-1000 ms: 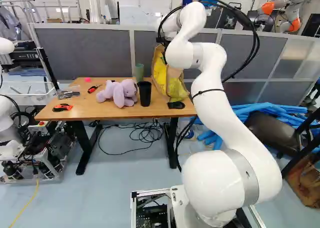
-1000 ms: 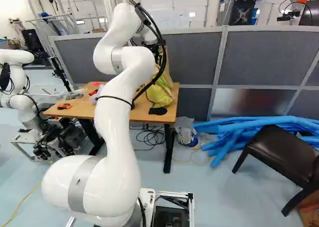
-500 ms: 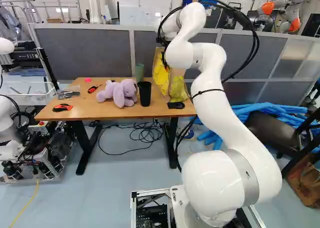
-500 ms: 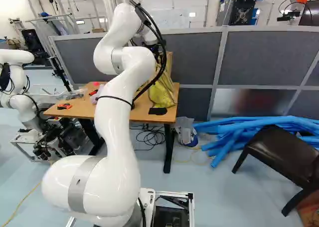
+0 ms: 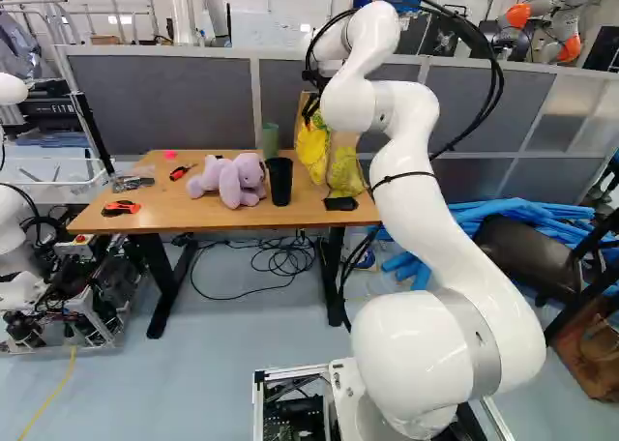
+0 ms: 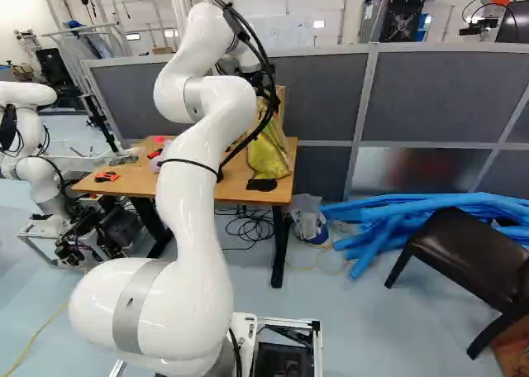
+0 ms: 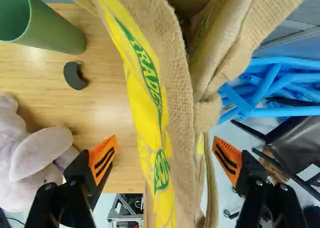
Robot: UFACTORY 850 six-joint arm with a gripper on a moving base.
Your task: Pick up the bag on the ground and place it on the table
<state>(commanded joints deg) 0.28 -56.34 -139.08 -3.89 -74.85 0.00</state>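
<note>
At the top of the bag in the left base view is my gripper (image 5: 310, 102), small and partly hidden. The burlap bag (image 5: 313, 149) with yellow print rests on the wooden table (image 5: 222, 223), at its right end. Seen from the wrist, my gripper (image 7: 165, 159) is open, its orange pads standing wide on either side of the bag (image 7: 145, 105). A gap with bare table shows between one finger and the burlap; the other finger is close beside the bag's edge. The bag's underside is out of sight.
Beside the bag on the table are a black cup (image 5: 280, 181), a green cup (image 5: 270, 139), a purple plush toy (image 5: 230, 180) and a dark object (image 5: 339, 204). A grey partition (image 6: 322, 96) rises behind. Another robot (image 6: 37, 145) stands left.
The gripper has opened and let go of the bag. The bag's upper part has slackened and shifted shape while it stays on the table. Base and arm look nearly still.
</note>
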